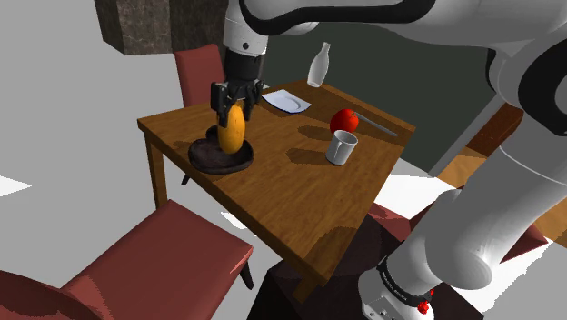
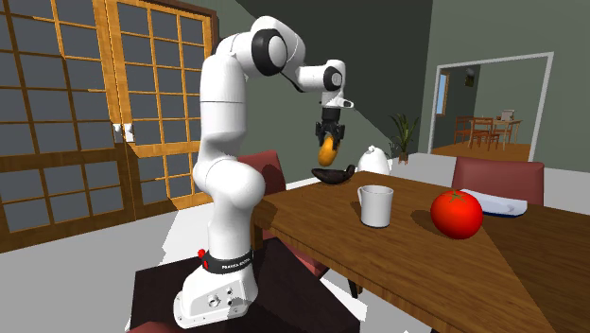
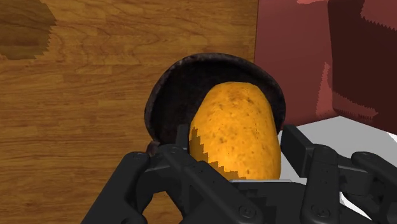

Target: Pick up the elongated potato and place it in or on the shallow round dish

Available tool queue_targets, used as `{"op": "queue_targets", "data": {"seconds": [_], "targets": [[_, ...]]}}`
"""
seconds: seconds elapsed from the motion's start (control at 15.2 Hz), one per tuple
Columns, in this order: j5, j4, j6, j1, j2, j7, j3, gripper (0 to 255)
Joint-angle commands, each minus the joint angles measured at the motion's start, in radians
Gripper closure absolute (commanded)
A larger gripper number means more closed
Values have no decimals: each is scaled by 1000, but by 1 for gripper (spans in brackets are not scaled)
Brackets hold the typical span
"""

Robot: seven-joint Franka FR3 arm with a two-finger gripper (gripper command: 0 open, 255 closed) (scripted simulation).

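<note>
1. Where the bench (image 1: 291,191) ends at the shoulder view's left, a red chair (image 1: 168,255) stands close against it; bare wood lies open in the middle.
2. The dark round dish (image 1: 204,156) sits near that left edge, well apart from the white mug (image 1: 342,147) and the red tomato (image 1: 344,119).
3. The tool (image 1: 234,116) is closed on the elongated potato (image 1: 233,132), a finger pressing each side. The potato hangs upright just above the dish, not touching it.
</note>
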State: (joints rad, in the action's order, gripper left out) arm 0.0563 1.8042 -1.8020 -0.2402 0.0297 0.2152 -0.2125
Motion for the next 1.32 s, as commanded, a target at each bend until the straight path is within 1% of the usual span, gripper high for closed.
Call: {"op": "queue_targets", "data": {"seconds": [0.0,0.26,0.79,0.86,1.19,1.25], "targets": [[0,24,-27,-1,2,0,-1,255],[-1,75,-86,-1,10,-2,-1,255],[-1,75,-86,-1,10,-2,-1,255],[-1,75,-86,-1,10,-2,-1,0],[-1,75,-86,-1,10,-2,-1,0],[-1,46,-53,0,7,-2,0,0]]}}
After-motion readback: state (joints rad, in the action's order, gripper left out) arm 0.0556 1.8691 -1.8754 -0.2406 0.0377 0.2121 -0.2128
